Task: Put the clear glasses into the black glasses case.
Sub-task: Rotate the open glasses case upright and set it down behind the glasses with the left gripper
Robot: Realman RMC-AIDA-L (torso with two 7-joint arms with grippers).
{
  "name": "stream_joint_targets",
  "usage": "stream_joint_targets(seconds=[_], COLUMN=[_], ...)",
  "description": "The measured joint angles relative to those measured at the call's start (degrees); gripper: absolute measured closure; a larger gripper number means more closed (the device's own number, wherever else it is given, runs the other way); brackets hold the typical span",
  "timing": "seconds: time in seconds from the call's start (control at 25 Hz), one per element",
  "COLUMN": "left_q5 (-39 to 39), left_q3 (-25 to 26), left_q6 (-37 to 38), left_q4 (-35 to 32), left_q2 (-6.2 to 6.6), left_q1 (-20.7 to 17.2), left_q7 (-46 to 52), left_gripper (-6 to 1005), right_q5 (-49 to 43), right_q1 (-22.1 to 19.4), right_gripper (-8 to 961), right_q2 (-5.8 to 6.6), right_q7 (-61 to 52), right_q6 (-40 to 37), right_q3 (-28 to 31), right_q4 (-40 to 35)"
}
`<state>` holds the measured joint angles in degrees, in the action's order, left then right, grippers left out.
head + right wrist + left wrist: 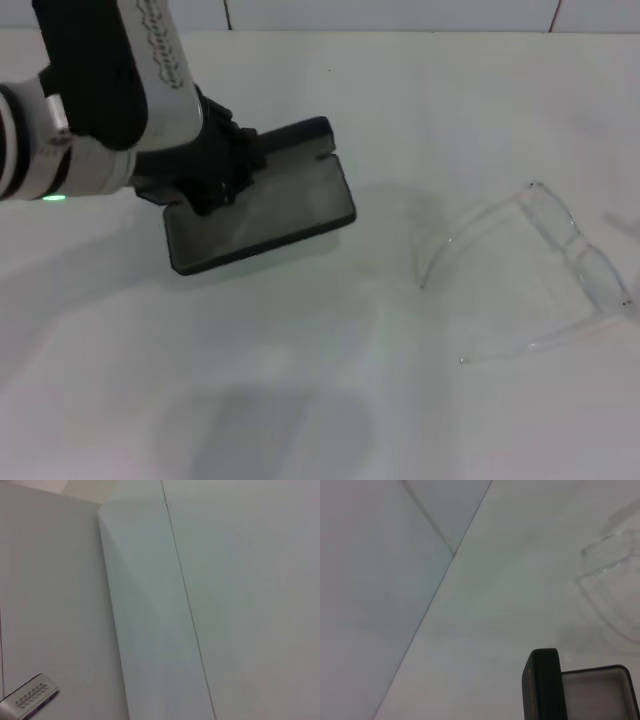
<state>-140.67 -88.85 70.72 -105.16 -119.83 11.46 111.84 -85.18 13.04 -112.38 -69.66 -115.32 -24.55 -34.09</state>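
a: where is the black glasses case (pixel 262 205) found?

b: it is seen held open above the white surface (pixel 300 400), left of the middle in the head view, with the grey lining turned up and the lid (pixel 543 685) raised at the far edge. in the left wrist view the lid is seen edge-on beside the lined tray.

a: and the left tool (pixel 205 165)?

b: it is placed at the case's far edge, right against it. whether its fingers are spread or closed on the case cannot be told, since they are hidden by the black wrist body.

a: the clear glasses (pixel 540 270)?

b: they are laid on the surface well to the right of the case, apart from it, with both arms unfolded and pointed toward the case side.

a: is any lettering readable?

b: none can be read on the case in these views.

a: the right tool?

b: it is not seen in any view.
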Motion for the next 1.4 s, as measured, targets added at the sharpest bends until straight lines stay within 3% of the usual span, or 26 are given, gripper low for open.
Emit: stream_joint_targets(seconds=[0.48,0.8,0.96,1.12,1.4], left_q5=[1.57,-0.07,-0.34,-0.37,-0.79], left_q3=[-6.68,-8.89,-9.84,-10.4,-11.69], left_q6=[-0.75,-4.66,-7.17,-8.82,-11.27], left_q4=[3.78,7.86,10.53,12.59,16.5], left_q2=[0.04,-0.05,-0.06,-0.04,-0.06], left_q1=[-0.79,1.18,2.56,3.46,5.74], left_q7=[-9.02,-9.2,-9.29,-9.37,-9.74], left_gripper=[790,789,788,787,786], right_q5=[0.01,3.32,9.44,9.72,8.22], right_q1=[-0.29,-2.69,-5.7,-6.61,-6.7], right_gripper=[78,78,79,79,79], right_q2=[-0.1,0.2,0.11,0.73,0.7], right_q7=[-0.33,-2.6,-2.76,-3.5,-3.75], right_q6=[-1.64,-8.0,-7.89,-7.81,-7.84], right_q3=[1.08,11.35,11.99,11.99,11.53], right_q4=[0.67,0.58,0.7,0.7,0.7])
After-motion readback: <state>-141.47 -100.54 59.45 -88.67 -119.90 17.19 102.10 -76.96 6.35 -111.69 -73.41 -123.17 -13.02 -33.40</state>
